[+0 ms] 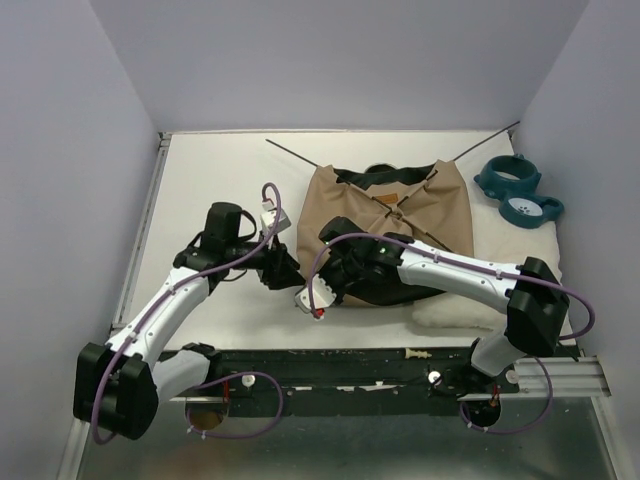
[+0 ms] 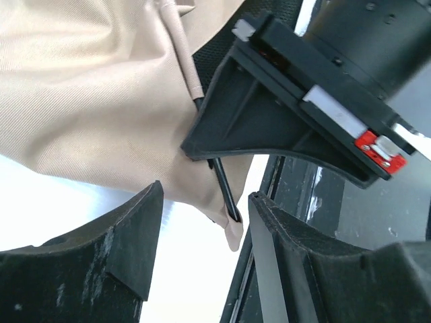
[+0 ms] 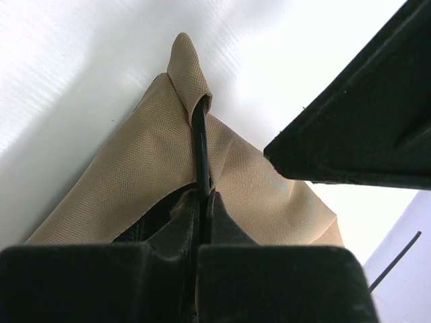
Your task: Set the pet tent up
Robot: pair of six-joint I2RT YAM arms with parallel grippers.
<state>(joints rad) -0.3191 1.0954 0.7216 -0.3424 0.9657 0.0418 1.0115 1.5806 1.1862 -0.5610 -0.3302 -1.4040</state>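
Seating the pole (image 3: 200, 151) probably calls for a push along its line into the corner pocket (image 3: 187, 64). The right gripper (image 3: 205, 202) is clamped on it, while the left gripper (image 2: 205, 198) hangs spread beside that corner, gripping nothing. The tent (image 1: 400, 215) is partly raised ahead of both arms. Far right, the bowl stand (image 1: 500, 178) holds one white bowl (image 1: 527, 210) in its near ring.

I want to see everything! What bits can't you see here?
Top view: the right arm covers the near edge of the pet tent and part of the cushion.
Right wrist view: tent fabric hides the tip of the pole.
Left wrist view: the right gripper covers the pole's middle.
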